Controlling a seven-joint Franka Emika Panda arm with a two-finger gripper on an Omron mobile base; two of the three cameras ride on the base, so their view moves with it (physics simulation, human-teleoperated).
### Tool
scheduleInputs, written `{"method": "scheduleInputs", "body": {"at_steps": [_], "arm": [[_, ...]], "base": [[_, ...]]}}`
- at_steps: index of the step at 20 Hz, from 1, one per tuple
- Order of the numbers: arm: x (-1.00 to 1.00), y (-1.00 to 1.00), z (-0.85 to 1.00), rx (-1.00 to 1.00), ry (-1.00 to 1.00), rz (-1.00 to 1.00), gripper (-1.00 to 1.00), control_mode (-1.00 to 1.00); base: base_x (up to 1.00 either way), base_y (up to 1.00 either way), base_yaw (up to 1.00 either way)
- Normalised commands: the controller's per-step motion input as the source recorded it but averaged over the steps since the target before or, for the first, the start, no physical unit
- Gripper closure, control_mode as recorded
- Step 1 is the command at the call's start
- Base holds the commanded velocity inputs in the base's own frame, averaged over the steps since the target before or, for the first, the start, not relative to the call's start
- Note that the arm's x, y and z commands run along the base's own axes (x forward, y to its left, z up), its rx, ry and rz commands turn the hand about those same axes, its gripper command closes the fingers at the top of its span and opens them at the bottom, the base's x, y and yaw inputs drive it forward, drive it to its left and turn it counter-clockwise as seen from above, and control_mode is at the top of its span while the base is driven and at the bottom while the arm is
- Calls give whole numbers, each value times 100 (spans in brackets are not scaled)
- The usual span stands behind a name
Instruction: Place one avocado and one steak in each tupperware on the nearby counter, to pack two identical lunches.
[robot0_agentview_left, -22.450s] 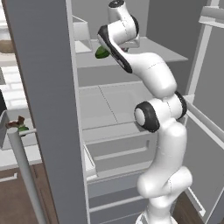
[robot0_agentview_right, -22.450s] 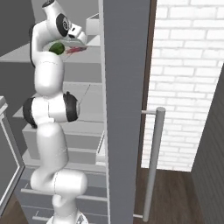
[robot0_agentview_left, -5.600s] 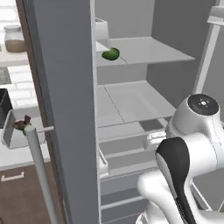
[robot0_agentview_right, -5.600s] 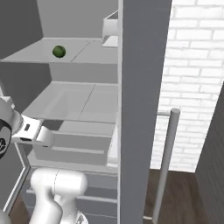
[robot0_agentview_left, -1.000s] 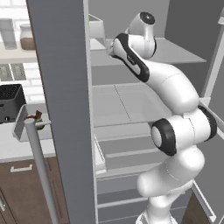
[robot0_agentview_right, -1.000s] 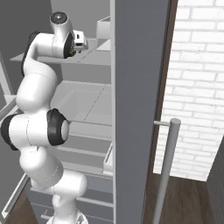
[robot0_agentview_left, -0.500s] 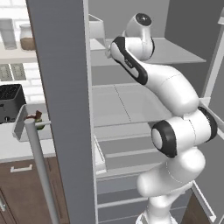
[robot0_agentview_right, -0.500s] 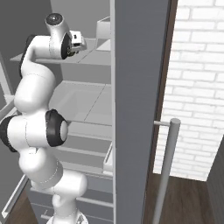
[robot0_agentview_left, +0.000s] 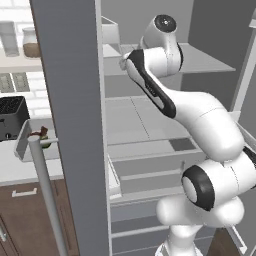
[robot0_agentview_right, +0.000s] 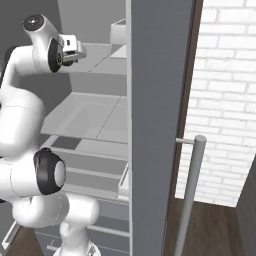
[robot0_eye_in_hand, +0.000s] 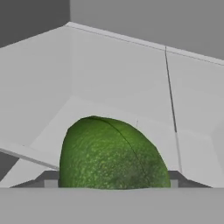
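Lying dead centre betw. the two dark fingertips (robot0_eye_in_hand: 49, 179) in the hand view: one avocado (robot0_eye_in_hand: 111, 153), green, pebbled skin, a dark seam curving over its crown. Its flanks reached out to both tips, which showed just at its left and right edges; contact looked likely, but the exact touch was hidden by the fruit's bulge.

Long axis: appeared to run roughly along the camera's line of sight, w/ the broad dome facing the lens; hard to tell for sure. The closing line crossed its width.

Location: held in the air, off the pale grey upper fridge shelf (robot0_eye_in_hand: 122, 87), well clear of the back wall and the corner at upper left of that view.

Gripper (robot0_agentview_right: 79, 50), single arm: reached in over that upper shelf in the right base view; in the left base view its wrist stood at the shelf's front edge (robot0_agentview_left: 145, 57). Fingers part-way closed, set around the avocado; judged a grip already holding, proven by a lift.

Judgement, next move: carry the lifted avocado on out of the fridge toward the counter. Rounded skin might slip if the hold was shallow.
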Motion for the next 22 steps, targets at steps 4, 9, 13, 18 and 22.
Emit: {"method": "scheduleInputs", "body": {"at_steps": [4,9,13,18,22], "arm": [[-100,-24,41,9,-9,-12,100,-100],[-100,-43,-4,10,-3,-17,100,-100],[-100,-33,-68,0,-7,-13,100,-100],[-100,-38,-3,5,-15,-5,100,-100],[-100,-36,-3,6,-14,0,100,-100]], "base": [[0,0,0],[0,0,0],[0,0,0],[0,0,0],[0,0,0]]}}
